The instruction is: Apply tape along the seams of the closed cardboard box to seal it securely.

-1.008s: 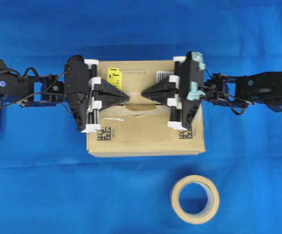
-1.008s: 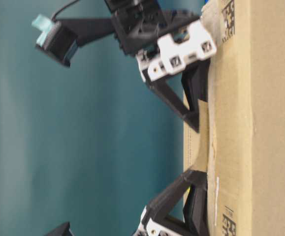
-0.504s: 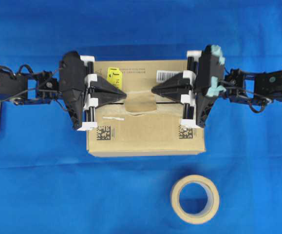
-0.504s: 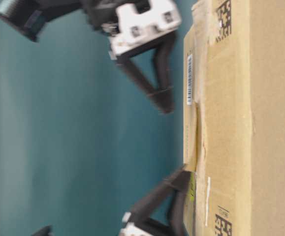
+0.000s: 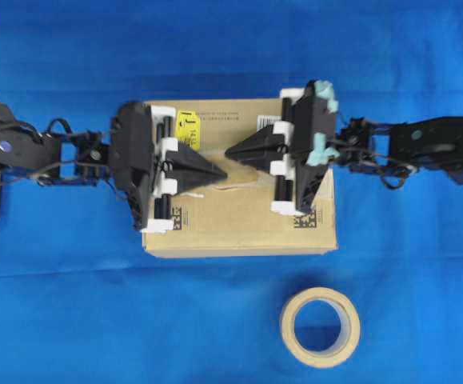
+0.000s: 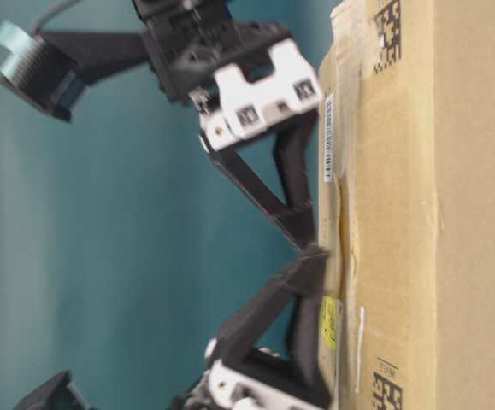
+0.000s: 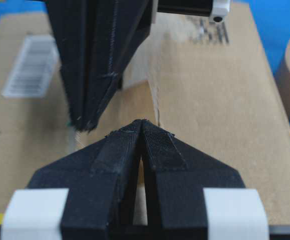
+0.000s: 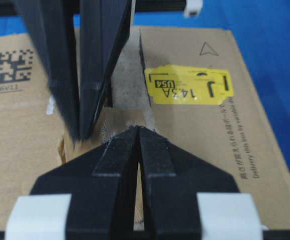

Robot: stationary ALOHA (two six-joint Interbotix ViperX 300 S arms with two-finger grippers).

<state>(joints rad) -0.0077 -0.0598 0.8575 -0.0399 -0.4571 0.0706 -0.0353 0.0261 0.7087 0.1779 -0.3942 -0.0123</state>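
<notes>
Left gripper and right gripper clenched empty, tips over the tape. Press flat along the seams of the cardboard box; avoid colliding tips.

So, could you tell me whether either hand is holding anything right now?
Nothing is held: the left hand and right hand are both shut with nothing between their fingers, above the cardboard box.

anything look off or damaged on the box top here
Yes. The cardboard box looks worn along its top: the seam is edged by pale, scuffed old tape, and a ragged, torn edge shows beside the right gripper. Both grippers, left included, are shut, tips nearly meeting over the seam.
</notes>
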